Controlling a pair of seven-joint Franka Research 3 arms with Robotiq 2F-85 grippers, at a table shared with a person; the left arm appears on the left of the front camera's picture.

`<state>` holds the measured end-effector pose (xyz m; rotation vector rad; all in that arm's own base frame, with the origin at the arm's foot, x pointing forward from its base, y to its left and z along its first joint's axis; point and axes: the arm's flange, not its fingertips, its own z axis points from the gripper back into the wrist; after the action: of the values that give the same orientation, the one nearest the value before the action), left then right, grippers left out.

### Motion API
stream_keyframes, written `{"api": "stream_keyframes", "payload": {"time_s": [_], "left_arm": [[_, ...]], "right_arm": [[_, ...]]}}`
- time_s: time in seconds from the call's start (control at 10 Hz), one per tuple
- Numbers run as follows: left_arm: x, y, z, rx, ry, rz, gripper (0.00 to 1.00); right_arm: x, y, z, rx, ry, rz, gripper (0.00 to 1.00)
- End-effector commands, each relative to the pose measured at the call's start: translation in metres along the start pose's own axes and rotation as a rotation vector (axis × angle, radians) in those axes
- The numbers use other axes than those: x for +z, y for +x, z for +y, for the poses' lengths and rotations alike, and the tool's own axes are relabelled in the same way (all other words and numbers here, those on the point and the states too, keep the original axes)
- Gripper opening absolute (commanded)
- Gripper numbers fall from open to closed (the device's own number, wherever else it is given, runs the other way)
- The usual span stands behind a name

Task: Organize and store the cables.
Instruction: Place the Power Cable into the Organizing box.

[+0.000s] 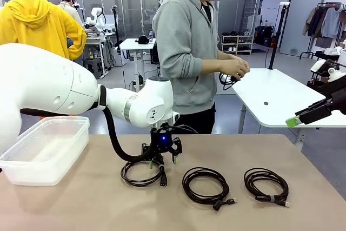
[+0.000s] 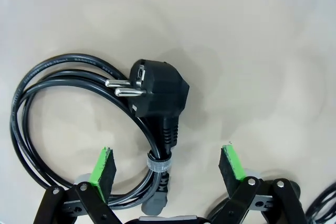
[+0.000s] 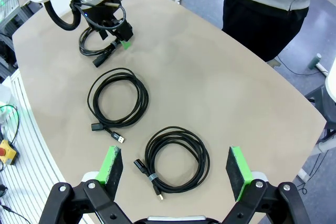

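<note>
Item 1, L pincer: jaws are standing spread wide, pinching nothing. Green pads are pointing down and flanking the tied section of the plug cable, w/ a gap on each side. Unit is hanging low over the worktop, left of centre in front view. Can't tell whether the fingertips are touching the surface.

Item 2, plug cable: black cord is lying flat in a round coil, w/ a grey strap binding it. Two-pin mains plug is resting across the coil, pins pointing toward the coil's inside.

Item 3, R pincer: jaws are also standing spread, pinching nothing. Unit is hovering well above the worktop on the robot's R side, looking down on item 5.

Item 4, middle cable: black coil is lying flat near worktop centre, just R of the plug cable but apart from it, w/ a small connector sticking out at its edge.

Item 5, right cable: black coil is lying flat R of the middle cable, not touching it.

Item 6, clear plastic bin: is sitting open-topped at the worktop's L side, beside the L arm.

Item 7, person: is standing at the far side in a grey hoodie, hands holding a further black cable at waist height.
</note>
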<state>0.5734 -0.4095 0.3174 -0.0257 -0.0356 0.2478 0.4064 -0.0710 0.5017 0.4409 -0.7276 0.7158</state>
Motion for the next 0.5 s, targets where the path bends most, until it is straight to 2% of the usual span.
{"api": "stream_keyframes", "payload": {"time_s": [0.0, 0.1, 0.4], "left_arm": [[-0.001, -0.003, 0.004, -0.02, -0.023, 0.035, 1.0], [-0.003, -0.004, 0.005, -0.023, -0.024, 0.036, 1.0], [-0.012, -0.005, 0.008, -0.024, -0.001, 0.04, 0.7]], "right_arm": [[0.001, 0.002, -0.001, 0.006, 0.003, 0.016, 1.0], [0.001, 0.002, -0.001, 0.006, 0.003, 0.016, 1.0], [0.001, 0.002, -0.001, 0.006, 0.003, 0.016, 1.0]]}}
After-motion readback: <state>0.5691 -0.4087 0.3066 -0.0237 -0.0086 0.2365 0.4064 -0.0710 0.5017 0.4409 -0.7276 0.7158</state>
